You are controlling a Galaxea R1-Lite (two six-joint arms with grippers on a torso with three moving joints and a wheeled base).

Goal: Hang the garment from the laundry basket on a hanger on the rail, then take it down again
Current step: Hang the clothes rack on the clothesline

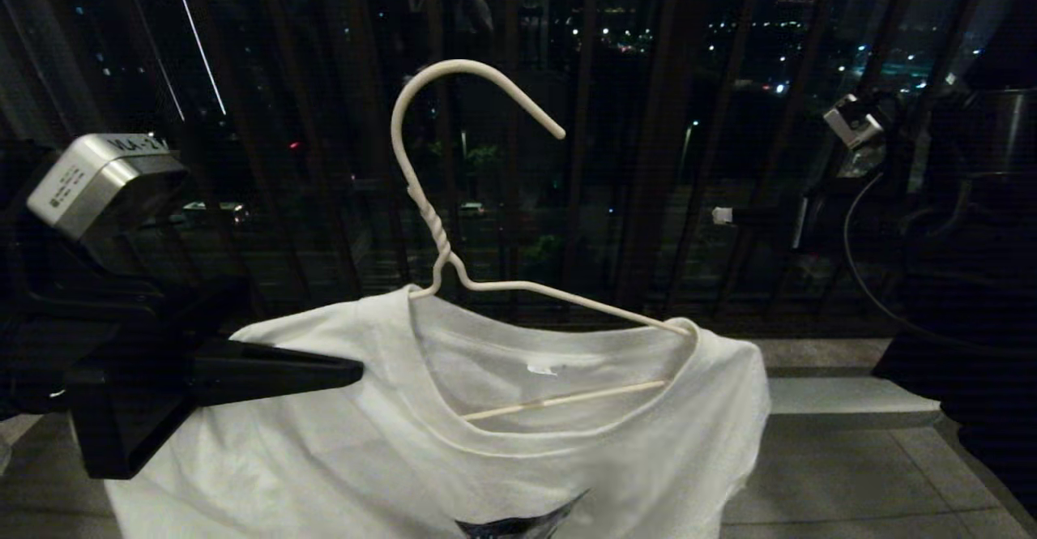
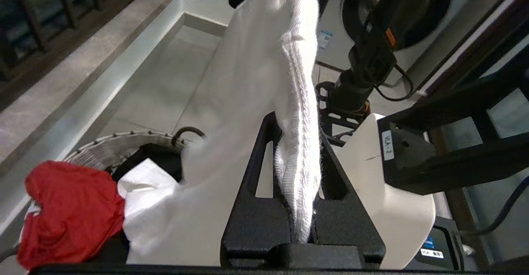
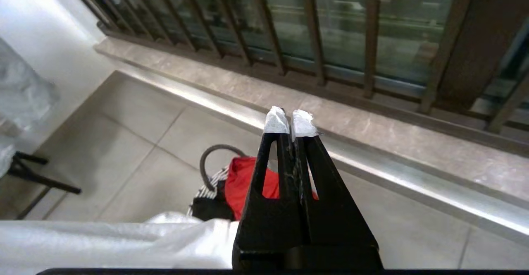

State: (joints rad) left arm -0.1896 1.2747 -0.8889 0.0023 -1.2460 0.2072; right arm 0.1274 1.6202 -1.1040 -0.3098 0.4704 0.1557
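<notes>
I keep left gripper (image 1: 348, 373) pinching the garment (image 1: 454, 442) shoulder w/ hanger (image 1: 454, 198) inside; hook free, rail not visible. Right gripper (image 3: 290, 124) pressed together, empty. Lift level, slowly.

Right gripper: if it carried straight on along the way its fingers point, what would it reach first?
The right gripper, shut and empty, points over the floor at the dark railing above the grey stone ledge. Nothing shows between, so probably the railing, though depth is unclear.
</notes>
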